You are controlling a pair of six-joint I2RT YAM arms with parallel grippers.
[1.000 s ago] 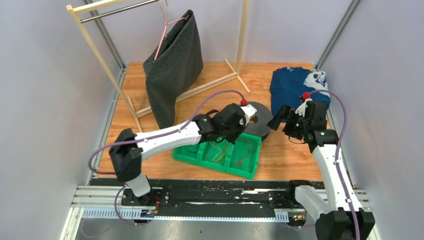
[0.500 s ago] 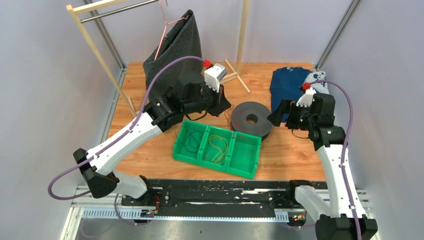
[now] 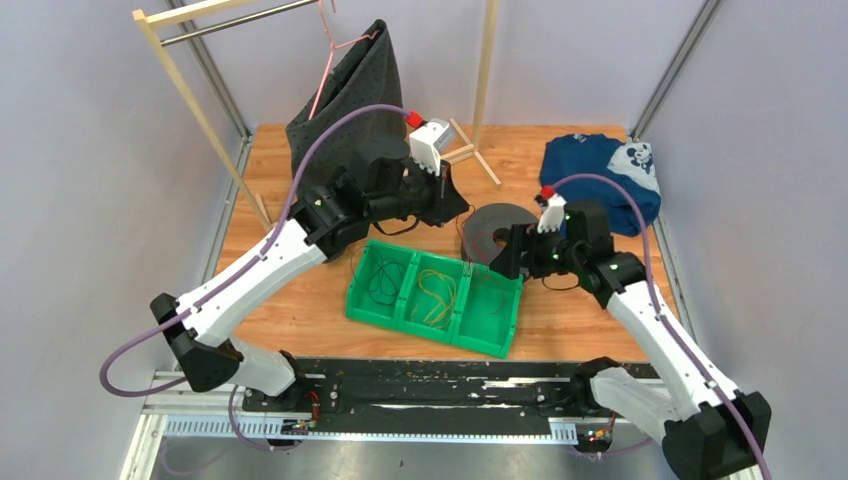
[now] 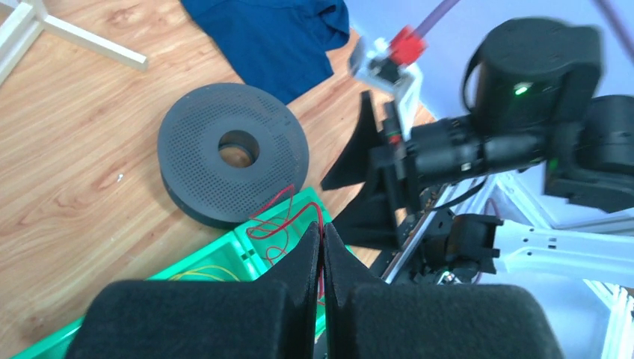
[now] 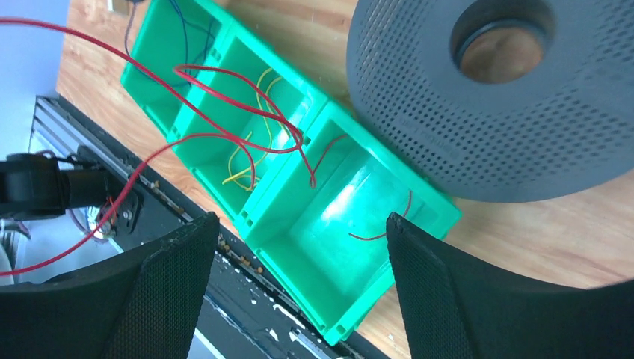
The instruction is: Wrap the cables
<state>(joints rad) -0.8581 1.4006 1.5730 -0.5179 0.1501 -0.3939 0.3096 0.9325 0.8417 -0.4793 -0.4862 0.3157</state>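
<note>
Two grippers are seen. The left gripper [image 4: 323,250] is pressed fully together on the red cable [image 4: 278,224]. One thin strand of that cable is pinched between its pads, and the rest hangs in loops over the green tray [image 3: 420,333]. The right gripper [image 5: 299,221] is spread wide and nothing is held in it. It is poised over the right-hand end of the tray, just beside the dark disc [image 3: 490,222].

Three compartments are counted in the tray, and three cables in all. The dark cable [image 3: 379,286] is lying in the left compartment. The yellow cable [image 5: 247,161] is coiled loosely in the middle one. Short loose lengths of the red cable are seen in the right one, while its raised loops cross above the middle and right compartments.

One disc is present, perforated, with a single round hole at its centre. It is laid flat on the wooden surface [image 3: 570,320], with its near edge right at the tray's far edge. One blue shirt [image 3: 585,170] is spread at the far right, well apart from the tray. One dark cloth [image 3: 345,130] is hung from one wooden rack [image 3: 190,95] at the far left.
</note>
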